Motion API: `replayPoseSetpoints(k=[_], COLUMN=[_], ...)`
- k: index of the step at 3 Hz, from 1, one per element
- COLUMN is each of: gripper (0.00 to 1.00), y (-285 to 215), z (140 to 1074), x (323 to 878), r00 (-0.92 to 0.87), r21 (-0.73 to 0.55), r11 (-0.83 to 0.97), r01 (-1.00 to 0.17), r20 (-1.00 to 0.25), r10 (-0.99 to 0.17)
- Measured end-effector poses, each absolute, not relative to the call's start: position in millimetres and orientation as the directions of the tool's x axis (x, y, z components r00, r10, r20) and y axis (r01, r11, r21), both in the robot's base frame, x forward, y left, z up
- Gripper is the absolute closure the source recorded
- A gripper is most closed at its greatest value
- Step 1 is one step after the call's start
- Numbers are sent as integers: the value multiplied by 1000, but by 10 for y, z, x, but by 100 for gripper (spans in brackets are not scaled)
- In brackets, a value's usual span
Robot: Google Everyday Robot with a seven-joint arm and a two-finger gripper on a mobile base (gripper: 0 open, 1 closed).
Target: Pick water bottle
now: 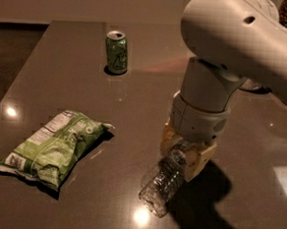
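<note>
And the gripper [184,156] is down low over the dark table [77,82], its two yellowish fingers [200,163] pinching the upper end of the water bottle [160,186], which lies on its side right of the green snack bag [52,147], well apart from the green can [117,52].

Reference point: the gripper [186,156], low over the dark glossy table [62,71]. Green soda can [116,52]: upright, well behind the gripper and to its left. Green snack bag [52,147]: lying flat, well to the gripper's left, white printed panel facing up, apart from the can.
</note>
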State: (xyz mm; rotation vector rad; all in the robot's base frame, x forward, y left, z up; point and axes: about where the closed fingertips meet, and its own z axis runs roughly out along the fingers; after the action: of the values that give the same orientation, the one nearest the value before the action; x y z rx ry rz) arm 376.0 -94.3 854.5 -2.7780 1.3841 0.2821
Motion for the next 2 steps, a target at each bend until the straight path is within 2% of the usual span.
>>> replayPoseSetpoints(k=[1, 2], gripper=[88, 100], y=[-963, -1000], z=[8711, 8989], x=[3891, 4106], r00=[545, 449], r21=[34, -39], r11=[-552, -447], r01=[-833, -894], r20=[-122, -65], r10=[-830, -891])
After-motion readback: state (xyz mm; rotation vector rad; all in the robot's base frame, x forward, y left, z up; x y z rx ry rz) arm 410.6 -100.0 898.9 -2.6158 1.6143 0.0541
